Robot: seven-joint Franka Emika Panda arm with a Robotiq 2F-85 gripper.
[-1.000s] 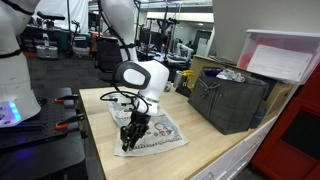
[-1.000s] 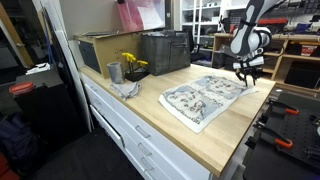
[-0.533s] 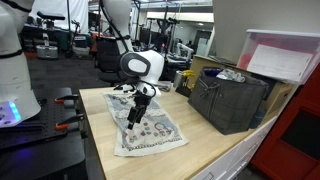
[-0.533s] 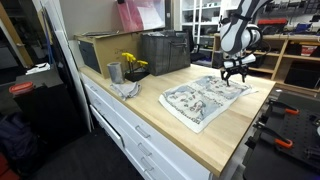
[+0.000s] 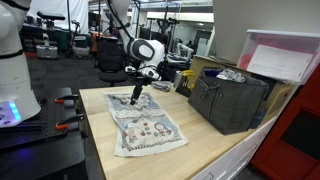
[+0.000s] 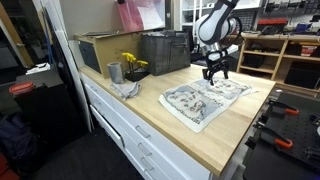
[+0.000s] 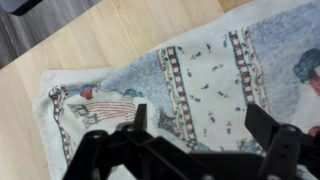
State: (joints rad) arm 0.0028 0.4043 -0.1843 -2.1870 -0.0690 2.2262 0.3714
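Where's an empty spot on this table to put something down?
Bare wood lies between the printed cloth and the near corner of the table, and between the cloth and the grey cup. Crowded along the back by the dark crate.

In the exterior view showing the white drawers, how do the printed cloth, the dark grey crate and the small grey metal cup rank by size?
1. Printed cloth, spread flat.
2. Dark grey crate, close behind; it stands farther back, so that order is unsure.
3. Small grey metal cup, clearly smallest.
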